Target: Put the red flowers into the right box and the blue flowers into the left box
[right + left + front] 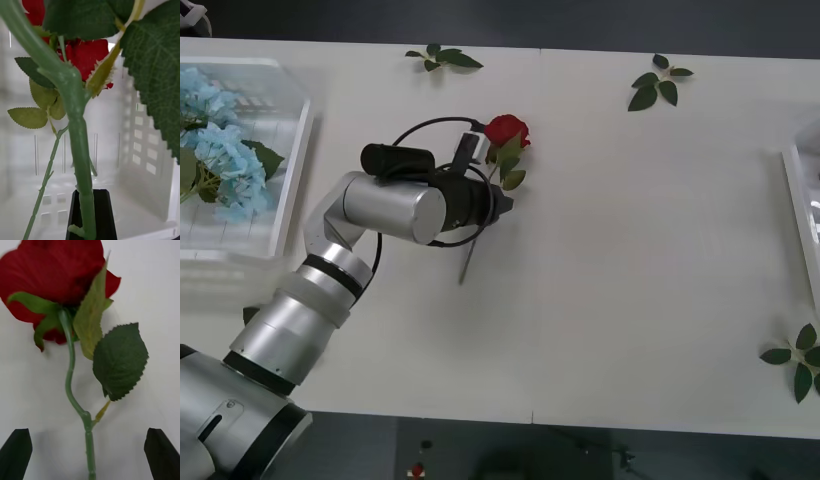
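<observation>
A red flower (507, 130) lies on the white table, its stem running back under my left gripper (496, 204). In the left wrist view the bloom (56, 281) is ahead and the stem (89, 442) passes between the open black fingers (17, 452) of my left gripper (90, 453), which do not touch it. My right gripper (92, 219) is shut on the stem (80, 150) of another red flower (88, 52), held over the white slotted right box (146, 146). Blue flowers (220, 160) lie in the left box (295, 170). The right box (802, 215) shows at the table's right edge.
Loose green leaf sprigs lie at the back (442, 57), back right (658, 85) and front right (798, 360). A second thin stem (45, 176) with leaves lies in the right box below the held one.
</observation>
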`<state>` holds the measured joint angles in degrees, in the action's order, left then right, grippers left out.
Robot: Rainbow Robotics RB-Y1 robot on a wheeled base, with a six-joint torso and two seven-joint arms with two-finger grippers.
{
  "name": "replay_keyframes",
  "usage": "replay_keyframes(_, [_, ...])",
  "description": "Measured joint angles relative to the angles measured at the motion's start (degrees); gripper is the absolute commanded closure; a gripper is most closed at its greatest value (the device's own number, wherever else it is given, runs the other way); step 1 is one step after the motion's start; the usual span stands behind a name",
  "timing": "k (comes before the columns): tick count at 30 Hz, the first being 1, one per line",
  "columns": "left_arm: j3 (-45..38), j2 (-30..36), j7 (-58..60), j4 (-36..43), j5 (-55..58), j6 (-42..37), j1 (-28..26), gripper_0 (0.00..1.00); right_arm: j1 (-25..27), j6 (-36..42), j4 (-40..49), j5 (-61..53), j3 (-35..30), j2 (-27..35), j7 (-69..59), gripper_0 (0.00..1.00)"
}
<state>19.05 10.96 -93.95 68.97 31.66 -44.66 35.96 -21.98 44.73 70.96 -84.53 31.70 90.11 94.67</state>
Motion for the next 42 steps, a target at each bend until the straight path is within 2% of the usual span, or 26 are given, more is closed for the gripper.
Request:
replay_keyframes(1, [0.4, 0.0, 0.0, -0.2, 0.0, 0.0, 0.0, 0.39, -1.2, 0.0, -0.4, 0.0, 1.1, 0.0, 0.0, 1.0])
replay_keyframes(2, [0.9, 0.0, 0.0, -0.3, 0.0, 0.0, 0.0, 0.55, -2.2, 0.0, -0.7, 0.0, 2.0, 0.0, 0.0, 1.0])
replay_keyframes(5, [1.8, 0.0, 0.0, -1.2, -0.2, 0.0, 0.0, 0.92, -3.7, 0.0, -0.9, -0.1, 3.3, 0.0, 0.0, 1.0])
replay_keyframes(6, [2.0, 0.0, 0.0, -1.5, -0.5, 0.0, 0.0, 0.99, -3.7, 0.0, -0.9, -0.2, 3.2, 0.0, 0.0, 0.91])
replay_keyframes(8, [2.1, 0.0, 0.0, -2.0, -1.1, 0.0, 0.0, 0.99, -3.6, 0.0, -0.9, -0.6, 2.7, 0.0, 0.0, 0.71])
replay_keyframes(9, [2.1, 0.0, 0.0, -2.1, -1.3, 0.0, 0.0, 1.0, -3.6, 0.0, -0.9, -0.8, 2.3, 0.0, 0.0, 0.45])
replay_keyframes(12, [2.1, 0.0, 0.0, -2.1, -1.4, 0.0, 0.0, 1.0, -3.5, 0.0, -0.9, -0.9, 1.7, 0.0, 0.0, 0.07])
replay_keyframes(13, [2.1, 0.0, 0.0, -2.1, -1.6, 0.0, 0.0, 1.0, -3.5, 0.0, -0.9, -0.9, 1.6, 0.0, 0.0, 0.0])
replay_keyframes(24, [2.1, 0.8, 0.0, -1.0, -0.8, -1.9, -0.7, 1.0, -3.5, 0.1, -0.9, -2.6, 1.6, 0.0, 0.0, 0.0])
replay_keyframes(37, [2.2, 11.6, 0.0, 22.6, 0.8, -6.1, -18.3, 1.0, -3.5, 3.2, 1.4, -9.0, 1.6, 0.0, 0.0, 0.0])
replay_keyframes(38, [2.3, 12.2, 0.0, 23.7, 0.8, -6.1, -19.5, 0.94, -3.5, 3.3, 1.9, -10.8, 1.6, 0.0, 0.0, 0.0])
replay_keyframes(39, [2.3, 12.6, 0.0, 24.5, 0.8, -6.1, -20.4, 0.78, -3.5, 3.4, 2.3, -12.3, 1.6, 0.0, 0.0, 0.0])
replay_keyframes(40, [2.3, 13.0, 0.0, 25.1, 0.8, -6.1, -21.2, 0.26, -3.5, 3.4, 2.9, -13.6, 1.6, 0.0, 0.0, 0.0])
replay_keyframes(41, [2.3, 13.3, 0.0, 25.5, 0.8, -6.1, -21.8, 0.0, -3.5, 3.4, 3.4, -14.7, 1.6, 0.0, 0.0, 0.0])
replay_keyframes(42, [2.3, 13.6, 0.0, 25.8, 0.8, -6.1, -22.2, 0.0, -3.5, 3.4, 4.0, -16.0, 1.6, 0.0, 0.0, 0.0])
